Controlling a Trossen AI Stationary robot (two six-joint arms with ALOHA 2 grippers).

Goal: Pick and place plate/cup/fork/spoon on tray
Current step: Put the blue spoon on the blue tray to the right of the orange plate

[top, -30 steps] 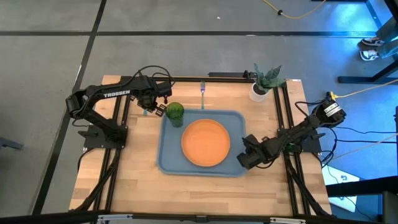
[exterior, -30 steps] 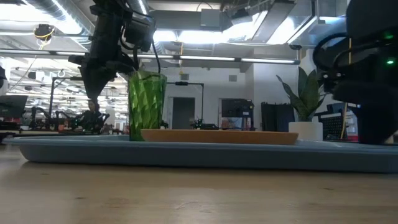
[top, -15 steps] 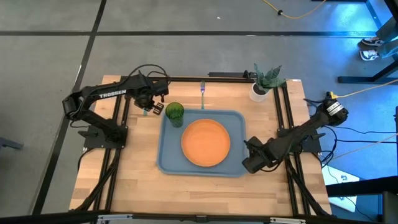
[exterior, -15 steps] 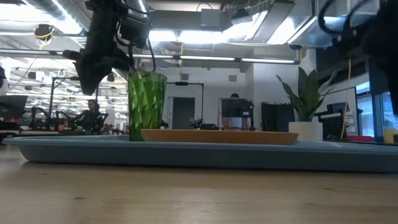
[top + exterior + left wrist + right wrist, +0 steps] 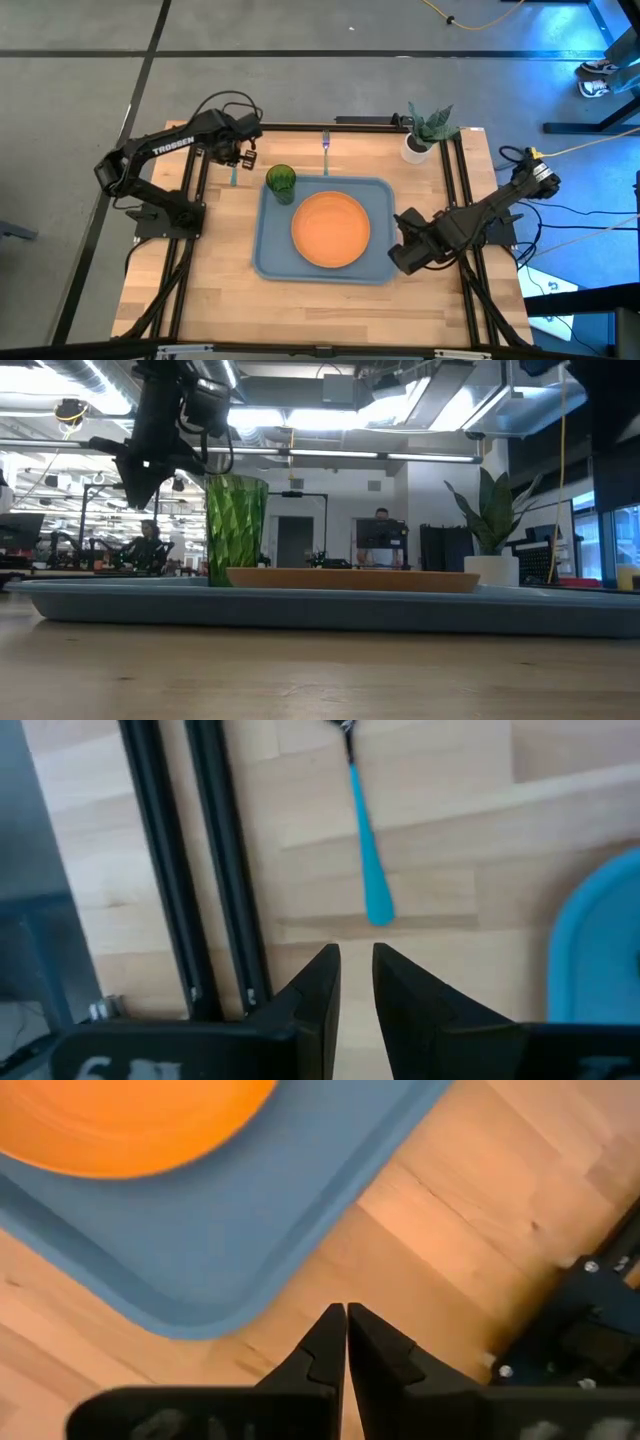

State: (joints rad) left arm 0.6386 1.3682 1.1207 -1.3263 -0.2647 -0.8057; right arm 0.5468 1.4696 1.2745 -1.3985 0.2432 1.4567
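Note:
The blue-grey tray (image 5: 262, 262) lies mid-table with the orange plate (image 5: 330, 229) flat on it. The green cup (image 5: 281, 181) stands upright in its far left corner. The fork (image 5: 326, 150) lies on the wood past the tray's far rim. The spoon (image 5: 367, 850), with a teal handle, lies flat on the table left of the tray. My left gripper (image 5: 355, 970) hangs above the spoon's handle end, open by a narrow gap, with nothing in it. My right gripper (image 5: 346, 1342) hovers shut over the wood beside the tray's near right corner (image 5: 210, 1315).
A white pot with a green plant (image 5: 418, 140) stands at the table's far right corner. Black frame rails (image 5: 200, 870) run along the table's left side next to the spoon, and others run along the right side (image 5: 455, 200). Bare wood lies in front of the tray.
My right gripper has risen straight up from table height beside the tray's near right corner, still shut, and is still in the low view, at its upper right edge. My left gripper has drawn away from the cup toward the table's far left, rising slightly and rolling. Cup, plate and tray have stayed put.

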